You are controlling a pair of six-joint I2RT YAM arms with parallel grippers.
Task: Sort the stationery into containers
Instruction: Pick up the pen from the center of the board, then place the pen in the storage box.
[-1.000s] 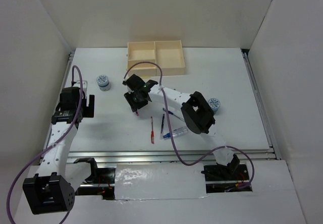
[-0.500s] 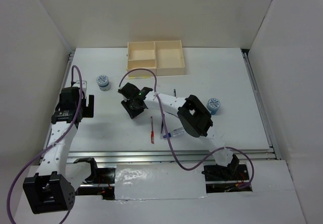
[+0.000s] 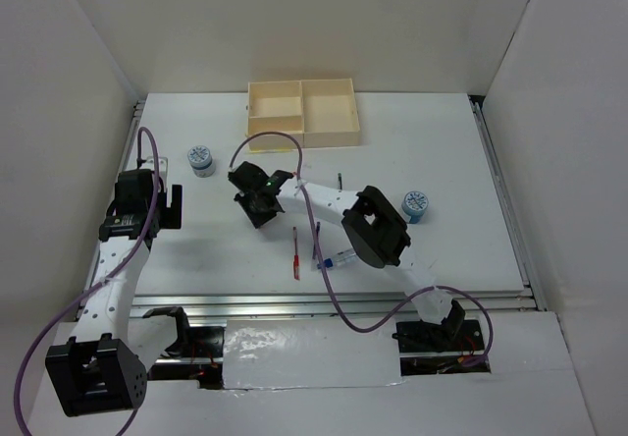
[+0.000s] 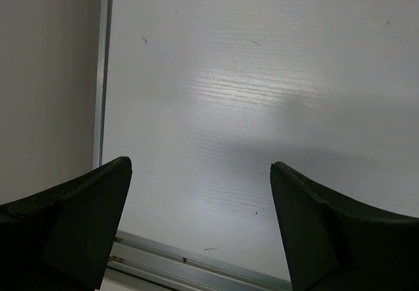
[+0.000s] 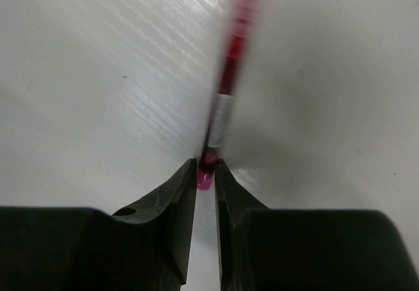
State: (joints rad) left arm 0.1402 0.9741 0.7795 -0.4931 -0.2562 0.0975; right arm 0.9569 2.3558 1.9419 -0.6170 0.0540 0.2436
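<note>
Right claw (image 5: 206, 171) pinches a white-banded translucent red pen (image 5: 223, 111).

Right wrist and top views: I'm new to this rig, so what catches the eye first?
The right gripper pinching the end of a red pen at mid-table stands out first. Next comes the cream box at the far edge, its compartments empty. The left gripper hangs wide open at the left.

red pen (image 5: 223, 111) blurred; cropped at top edge
</note>
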